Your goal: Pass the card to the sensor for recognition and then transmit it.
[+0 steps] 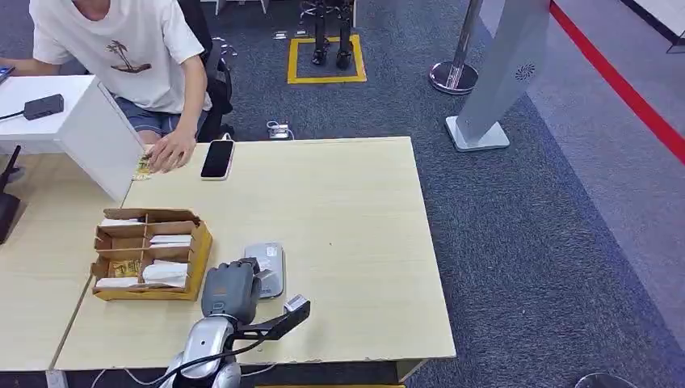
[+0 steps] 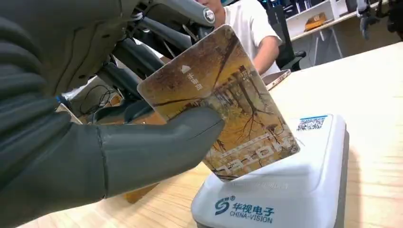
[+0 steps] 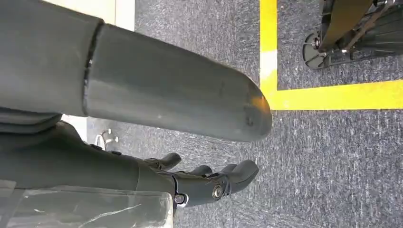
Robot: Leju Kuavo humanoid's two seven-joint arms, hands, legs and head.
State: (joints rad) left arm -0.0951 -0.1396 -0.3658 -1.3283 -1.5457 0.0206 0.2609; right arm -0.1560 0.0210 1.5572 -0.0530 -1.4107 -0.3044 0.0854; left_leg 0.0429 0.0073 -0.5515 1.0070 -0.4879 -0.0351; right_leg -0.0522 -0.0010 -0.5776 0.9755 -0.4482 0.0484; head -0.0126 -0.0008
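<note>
While I scan from biggest down, the pale wood-grain table has a flat, smooth top and square corners, standing on dark speckled carpet. At its far edge a person in a white tee rests a hand beside a black phone. Nearer sits a cardboard organizer, boxy with open compartments holding white slips. Just beside it lies the sensor, a rounded white-grey plastic slab with a blue logo and a QR sticker. My left hand, grey ribbed cover and thick matte thumb, pinches the card, a glossy rounded-corner rectangle printed with autumn trees, tilted right over the sensor; touching or just above, I can't tell. My right hand hangs over the carpet near a yellow floor line, dark fingers loosely apart, holding nothing.
</note>
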